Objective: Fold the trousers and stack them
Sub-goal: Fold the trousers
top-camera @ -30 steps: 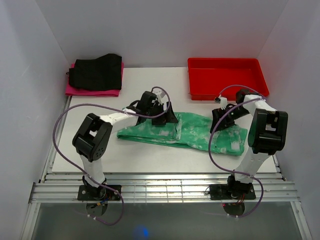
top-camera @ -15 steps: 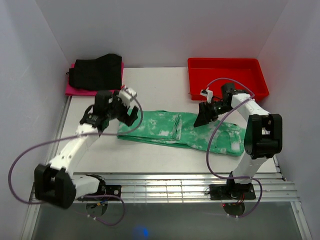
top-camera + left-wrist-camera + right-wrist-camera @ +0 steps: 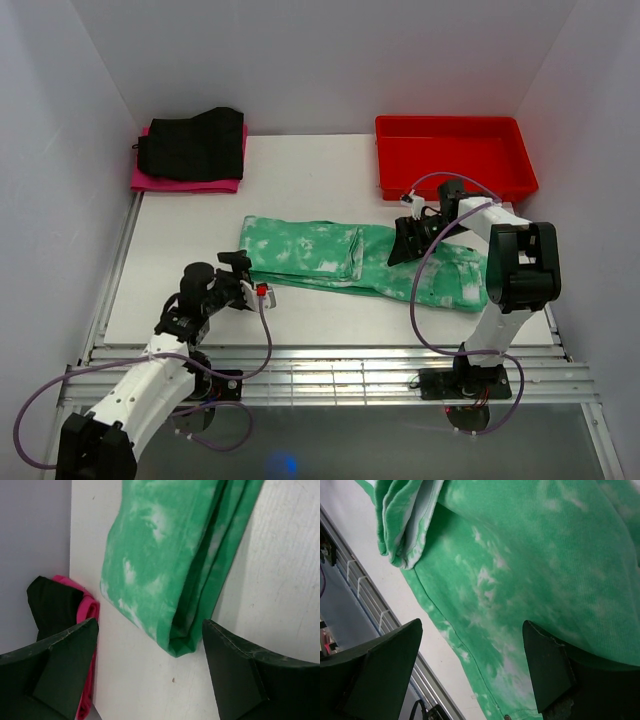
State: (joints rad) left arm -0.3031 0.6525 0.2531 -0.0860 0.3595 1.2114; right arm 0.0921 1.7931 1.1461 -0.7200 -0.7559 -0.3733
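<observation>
Pulled back to the near left of the table (image 3: 300, 180), the left gripper (image 3: 250, 280) hovers wide open and empty. Across the table's middle lie the trousers (image 3: 330, 255), folded lengthwise. Over the table's right side, the right gripper (image 3: 402, 243) hangs wide open, holding nothing. A red tray (image 3: 455, 175) sits at the table's far right corner.

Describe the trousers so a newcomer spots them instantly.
On the white table, look nearer than the red tray. The trousers lie in a long strip across the middle, green with white blotches, unlike the plain black garment and pink garment stacked far left.
</observation>
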